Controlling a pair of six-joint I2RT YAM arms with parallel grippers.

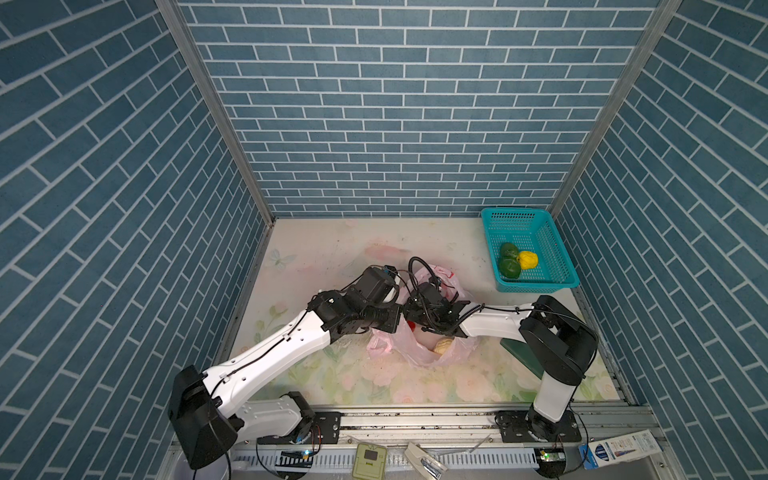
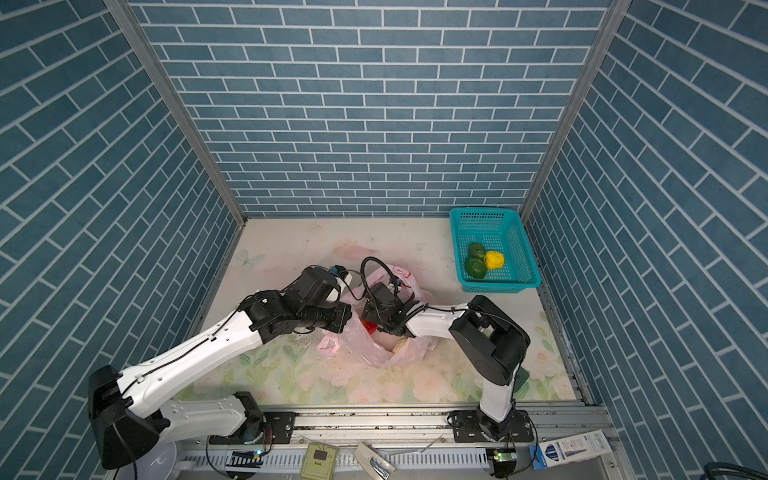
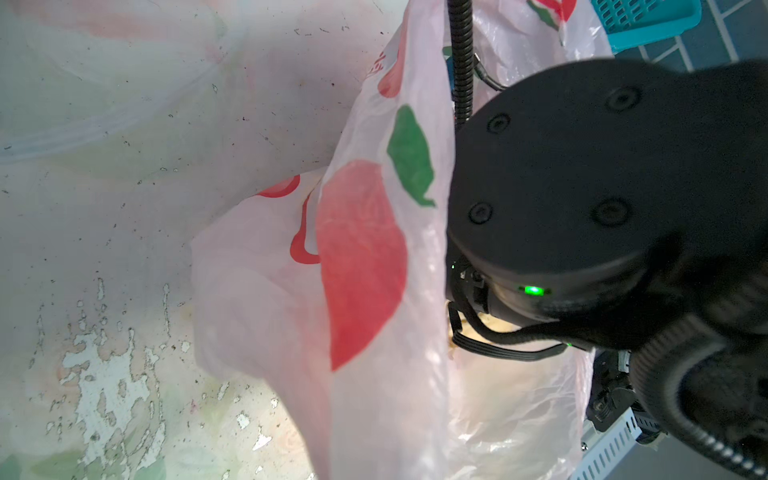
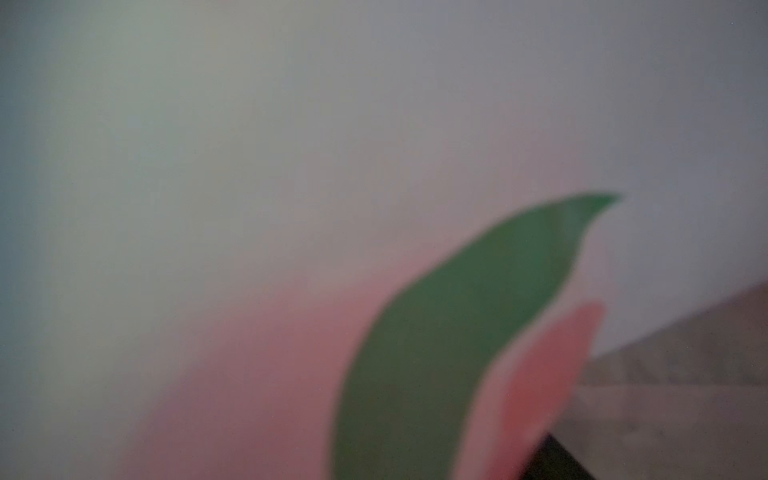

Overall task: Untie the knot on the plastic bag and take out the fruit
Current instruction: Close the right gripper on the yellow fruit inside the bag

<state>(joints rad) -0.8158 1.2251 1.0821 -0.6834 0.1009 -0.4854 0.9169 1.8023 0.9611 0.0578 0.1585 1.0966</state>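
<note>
The pink plastic bag (image 1: 415, 353) (image 2: 374, 349) lies open mid-table; its knot is out of view. Inside it show a cream-white fruit (image 1: 443, 345) (image 2: 401, 344) and a red one (image 1: 412, 326). My left gripper (image 1: 395, 322) sits at the bag's left rim, shut on the film, which stretches taut across the left wrist view (image 3: 374, 291). My right gripper's black wrist (image 1: 428, 307) (image 3: 582, 187) hangs over the bag's mouth. Its jaws are hidden, and printed bag film (image 4: 415, 332) fills the right wrist view. Two dark green fruits (image 1: 509, 266) and a yellow one (image 1: 528, 259) lie in the basket.
The teal perforated basket (image 1: 536, 286) (image 2: 498, 286) stands at the back right against the wall. A dark green flat object (image 1: 515, 349) lies under my right elbow. Blue brick walls close three sides. Small boxes (image 1: 623, 449) lie beyond the front rail.
</note>
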